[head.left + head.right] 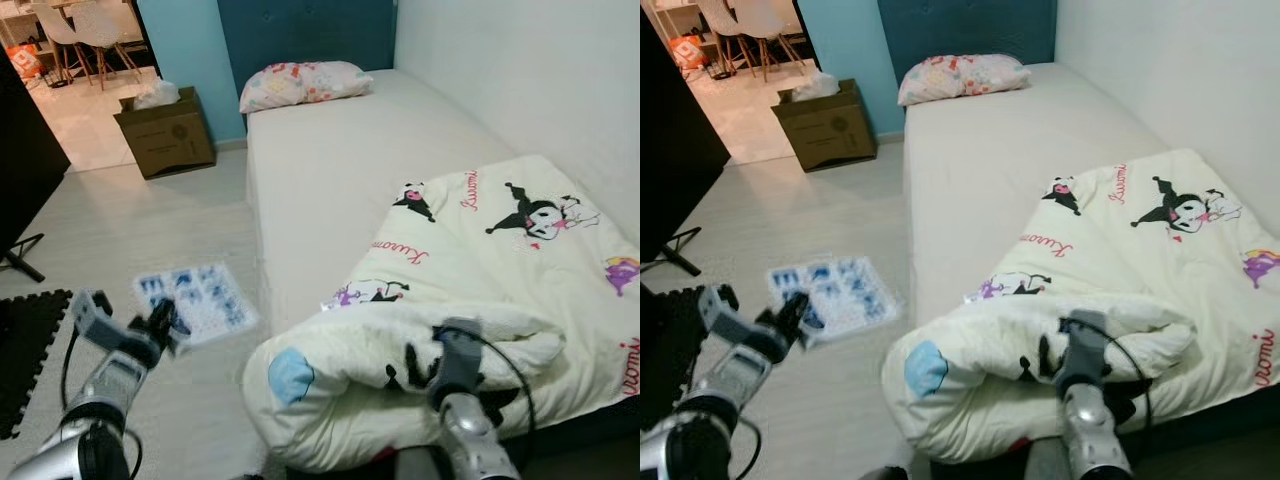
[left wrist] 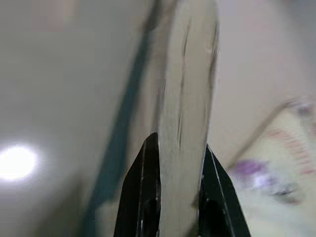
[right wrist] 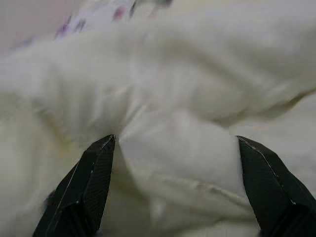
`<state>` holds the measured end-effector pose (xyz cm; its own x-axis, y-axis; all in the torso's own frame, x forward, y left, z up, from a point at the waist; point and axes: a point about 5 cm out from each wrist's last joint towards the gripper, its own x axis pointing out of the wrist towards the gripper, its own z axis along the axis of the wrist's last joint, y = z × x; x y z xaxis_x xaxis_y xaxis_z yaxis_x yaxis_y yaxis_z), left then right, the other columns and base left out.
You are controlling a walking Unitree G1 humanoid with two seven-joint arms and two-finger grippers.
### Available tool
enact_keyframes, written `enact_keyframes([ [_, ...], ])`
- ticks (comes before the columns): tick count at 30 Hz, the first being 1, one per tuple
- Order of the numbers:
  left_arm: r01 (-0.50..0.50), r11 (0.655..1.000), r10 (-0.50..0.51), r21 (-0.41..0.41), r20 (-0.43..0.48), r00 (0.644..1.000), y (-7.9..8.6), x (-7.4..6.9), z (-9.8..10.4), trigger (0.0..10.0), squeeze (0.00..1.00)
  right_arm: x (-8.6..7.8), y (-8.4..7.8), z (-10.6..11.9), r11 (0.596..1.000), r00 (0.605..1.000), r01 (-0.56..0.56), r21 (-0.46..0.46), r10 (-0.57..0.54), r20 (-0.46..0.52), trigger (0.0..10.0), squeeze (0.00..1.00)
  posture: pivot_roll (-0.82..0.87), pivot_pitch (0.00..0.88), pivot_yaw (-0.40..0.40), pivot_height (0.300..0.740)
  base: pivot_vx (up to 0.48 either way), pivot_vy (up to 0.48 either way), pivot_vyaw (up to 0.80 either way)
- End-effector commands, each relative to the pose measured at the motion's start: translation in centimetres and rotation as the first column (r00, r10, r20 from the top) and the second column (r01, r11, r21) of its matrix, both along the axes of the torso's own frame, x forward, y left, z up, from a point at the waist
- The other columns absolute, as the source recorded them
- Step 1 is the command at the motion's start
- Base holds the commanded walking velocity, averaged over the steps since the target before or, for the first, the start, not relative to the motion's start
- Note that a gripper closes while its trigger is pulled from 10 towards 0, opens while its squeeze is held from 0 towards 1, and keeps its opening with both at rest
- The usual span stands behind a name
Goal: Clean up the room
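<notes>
A cream cartoon-print blanket (image 1: 500, 270) lies bunched at the foot of the bed (image 1: 340, 160), its rolled edge hanging over the near corner. My right gripper (image 3: 175, 139) is open against that roll, a thick fold of blanket between its spread fingers (image 3: 94, 182). On the left, above the pale floor, my left gripper (image 1: 165, 322) is shut on the edge of a flat white board with blue pictures (image 1: 200, 298). In the left wrist view the board's pale edge (image 2: 185, 98) sits clamped between the black fingers (image 2: 143, 187).
A floral pillow (image 1: 300, 83) lies at the bed's head by the wall. A cardboard box (image 1: 165, 130) stands at the doorway, with chairs (image 1: 90, 30) beyond. A black foam mat (image 1: 25, 350) and a dark panel (image 1: 20, 150) are at my left.
</notes>
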<state>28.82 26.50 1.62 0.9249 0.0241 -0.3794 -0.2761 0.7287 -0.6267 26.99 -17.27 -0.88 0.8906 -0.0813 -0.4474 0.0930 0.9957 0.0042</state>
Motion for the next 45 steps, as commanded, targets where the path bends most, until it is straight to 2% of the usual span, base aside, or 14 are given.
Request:
enact_keyframes([
  [1,-0.015,0.996,0.02,0.087,-0.058,0.998,0.8,-0.9,-0.6,10.0,0.0,-0.8,1.1,-1.2,0.998,0.996,-0.06,0.004,0.06,-0.065,10.0,0.0,-0.08,0.0,0.073,0.64,0.0,0.0,0.0],
  [2,-0.015,0.996,0.02,0.087,-0.058,0.998,0.8,-0.9,-0.6,10.0,0.0,-0.8,1.1,-1.2,0.998,0.996,-0.06,0.004,0.06,-0.065,10.0,0.0,-0.08,0.0,0.073,0.64,0.0,0.0,0.0],
  [3,0.0,0.989,0.025,0.146,-0.169,0.985,1.0,-2.8,-2.4,10.0,0.0,-1.6,2.0,-2.1,0.995,0.988,-0.104,0.01,0.104,-0.118,10.0,0.0,-0.07,0.0,0.071,0.645,0.0,0.0,0.0],
  [4,0.059,0.973,0.031,0.222,-0.381,0.924,0.9,-7.0,-5.8,10.0,0.0,-3.8,3.0,-4.2,0.98,0.949,-0.198,0.003,0.193,-0.249,10.0,0.0,-0.08,0.0,0.069,0.655,0.0,0.0,0.0],
  [6,0.059,0.973,0.031,0.222,-0.381,0.924,0.9,-7.0,-5.8,10.0,0.0,-3.8,3.0,-4.2,0.98,0.949,-0.198,0.003,0.193,-0.249,10.0,0.0,-0.08,0.0,0.069,0.655,0.0,0.0,0.0],
  [8,0.108,0.963,0.028,0.248,-0.491,0.871,0.4,-9.8,-7.7,10.0,0.0,-5.5,2.9,-5.6,0.972,0.913,-0.233,0.014,0.223,-0.341,10.0,0.0,-0.07,0.0,0.067,0.665,0.0,0.0,0.0],
  [11,0.137,0.958,0.018,0.252,-0.528,0.849,-0.1,-10.8,-8.4,10.0,0.0,-6.2,2.8,-6.1,0.967,0.895,-0.255,0.006,0.238,-0.378,10.0,0.0,-0.07,0.0,0.065,0.67,0.0,0.0,0.0],
  [13,0.208,0.942,-0.015,0.262,-0.59,0.807,-1.0,-12.2,-9.4,10.0,0.0,-7.6,2.4,-7.1,0.953,0.853,-0.302,-0.017,0.262,-0.451,10.0,0.0,-0.07,0.0,0.061,0.68,0.0,0.0,0.0],
  [18,0.297,0.92,-0.089,0.256,-0.602,0.793,-2.9,-12.0,-9.8,10.0,0.0,-10.2,2.1,-8.5,0.944,0.784,-0.331,0.004,0.278,-0.555,10.0,0.0,-0.05,0.0,0.053,0.7,0.0,0.0,0.0],
  [25,0.366,0.893,-0.15,0.261,-0.594,0.791,-4.1,-11.3,-9.7,10.0,0.0,-11.2,2.2,-8.9,0.937,0.756,-0.349,0.015,0.291,-0.586,10.0,0.0,-0.04,0.0,0.052,0.73,0.0,0.0,0.0],
  [28,0.389,0.886,-0.176,0.254,-0.59,0.788,-4.3,-11.2,-9.8,10.0,0.0,-11.3,2.2,-9.0,0.938,0.755,-0.347,0.017,0.29,-0.588,10.0,0.0,-0.04,0.0,0.054,0.74,0.0,0.0,0.0],
  [34,0.513,0.803,-0.225,0.304,-0.643,0.732,-4.6,-11.4,-10.0,10.0,0.0,-10.9,2.2,-8.7,0.929,0.773,-0.371,-0.007,0.304,-0.557,10.0,0.0,-0.04,0.0,0.054,0.74,0.0,-0.387,0.0],
  [36,0.529,0.784,-0.225,0.324,-0.647,0.729,-4.7,-11.3,-9.9,10.0,0.0,-10.5,2.2,-8.5,0.932,0.789,-0.364,0.004,0.31,-0.531,10.0,0.0,-0.04,0.0,0.052,0.74,0.0,-0.465,0.0],
  [45,0.536,0.788,-0.252,0.301,-0.638,0.728,-5.6,-11.2,-10.0,10.0,0.0,-10.2,2.0,-8.4,0.929,0.792,-0.371,0.015,0.325,-0.517,10.0,0.0,-0.04,0.0,0.044,0.74,0.0,-0.103,0.52],
])
